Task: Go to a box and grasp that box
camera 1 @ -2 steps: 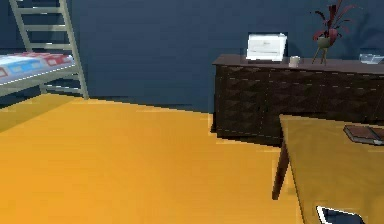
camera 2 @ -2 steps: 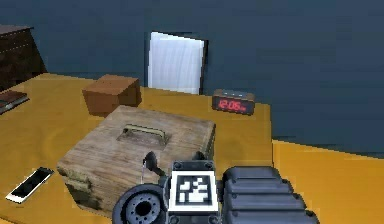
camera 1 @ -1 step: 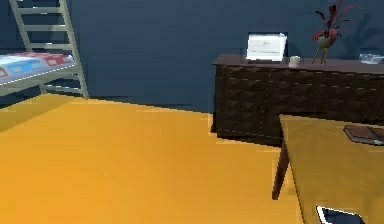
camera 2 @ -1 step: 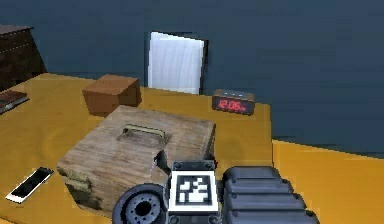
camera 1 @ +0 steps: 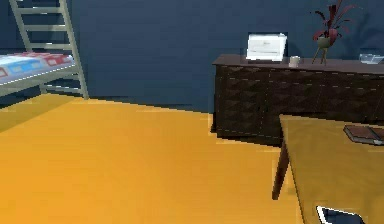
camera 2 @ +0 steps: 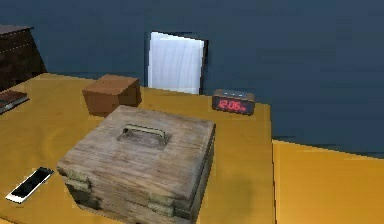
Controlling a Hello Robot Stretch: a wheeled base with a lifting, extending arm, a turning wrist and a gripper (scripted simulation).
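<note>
Yellow tabletop (camera 2: 245,160) in the arm side view carries a small brown box (camera 2: 111,95) near its far edge, left of a digital clock (camera 2: 232,102). A wooden chest (camera 2: 140,160) with a handle sits toward the near edge, with a phone (camera 2: 29,184) by the near left corner. I cannot tell the gripper's state.

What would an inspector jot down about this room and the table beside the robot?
Surface: yellow table, flat top.
Job's things: small brown box toward the table's far edge.
Clutter: wooden crate with a handle, digital clock, phone.
Grippers: nothing seen.
Cables: nothing seen.
Surroundings: white chair behind the table, dark dresser, bunk bed, blue walls.
</note>
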